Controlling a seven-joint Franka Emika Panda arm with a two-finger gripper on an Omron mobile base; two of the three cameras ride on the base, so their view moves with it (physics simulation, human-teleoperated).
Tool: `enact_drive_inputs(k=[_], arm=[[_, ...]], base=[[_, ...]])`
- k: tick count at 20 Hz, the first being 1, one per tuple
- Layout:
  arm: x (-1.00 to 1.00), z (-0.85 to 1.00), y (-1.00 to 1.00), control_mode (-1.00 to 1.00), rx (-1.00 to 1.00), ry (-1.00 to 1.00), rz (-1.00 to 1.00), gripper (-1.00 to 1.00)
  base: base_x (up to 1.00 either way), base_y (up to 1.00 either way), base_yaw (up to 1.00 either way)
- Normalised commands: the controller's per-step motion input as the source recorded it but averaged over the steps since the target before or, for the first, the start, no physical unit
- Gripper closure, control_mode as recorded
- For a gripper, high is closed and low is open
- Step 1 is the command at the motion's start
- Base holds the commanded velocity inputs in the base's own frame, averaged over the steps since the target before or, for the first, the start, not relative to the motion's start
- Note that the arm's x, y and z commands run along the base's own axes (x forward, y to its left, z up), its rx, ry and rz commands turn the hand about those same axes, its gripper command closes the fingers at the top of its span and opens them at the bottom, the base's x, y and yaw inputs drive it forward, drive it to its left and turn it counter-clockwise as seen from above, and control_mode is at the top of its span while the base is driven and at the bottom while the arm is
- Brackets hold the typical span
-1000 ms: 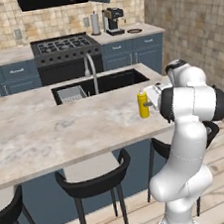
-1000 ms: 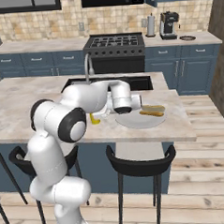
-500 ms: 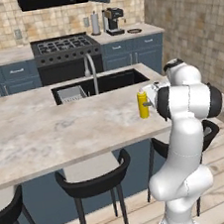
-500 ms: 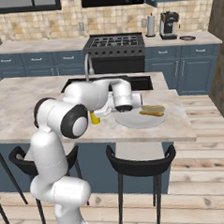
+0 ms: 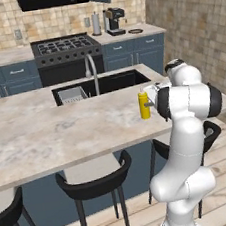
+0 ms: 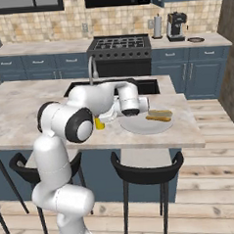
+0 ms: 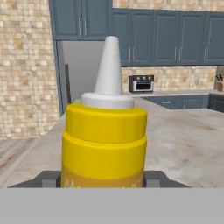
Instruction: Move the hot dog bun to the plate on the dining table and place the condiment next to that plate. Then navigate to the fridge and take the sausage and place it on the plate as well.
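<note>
The condiment, a yellow squeeze bottle with a white nozzle, stands upright on the dining table near its right end. My gripper reaches it from the right, shut on the condiment low on its body, one fingertip against each side. The pale plate lies just right of the condiment, and the hot dog bun rests on its far side. My gripper sits between bottle and plate. The grey fridge stands far behind the bottle. The sausage is out of view.
A sink with a curved faucet is set into the far side of the island. Black bar stools stand along its near edge. A stove and coffee machine line the back counter.
The condiment stays upright on the same spot. My arm's elbow has drifted slightly to the right; the hand is still at the bottle.
</note>
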Motion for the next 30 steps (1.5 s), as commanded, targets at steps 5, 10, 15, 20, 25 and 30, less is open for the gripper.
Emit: enact_drive_inputs(k=[5,10,15,20,25,30], arm=[[-0.03,-0.06,-0.07,-1.00,0.00,-0.09,0.00,-1.00],[-0.14,0.01,-0.18,-1.00,0.00,-0.07,0.00,-1.00],[-0.05,0.16,-0.13,-1.00,0.00,-0.01,0.00,-1.00],[0.06,0.12,-0.10,-1.00,0.00,0.00,-0.04,-1.00],[0.11,0.17,-0.12,-1.00,0.00,0.00,-0.04,-1.00],[-0.01,0.40,-0.19,-1.00,0.00,0.00,-0.08,-1.00]], base=[[0.00,0.00,0.00],[0.00,0.00,0.00],[0.00,0.00,0.00],[0.00,0.00,0.00],[0.00,0.00,0.00],[0.00,0.00,0.00]])
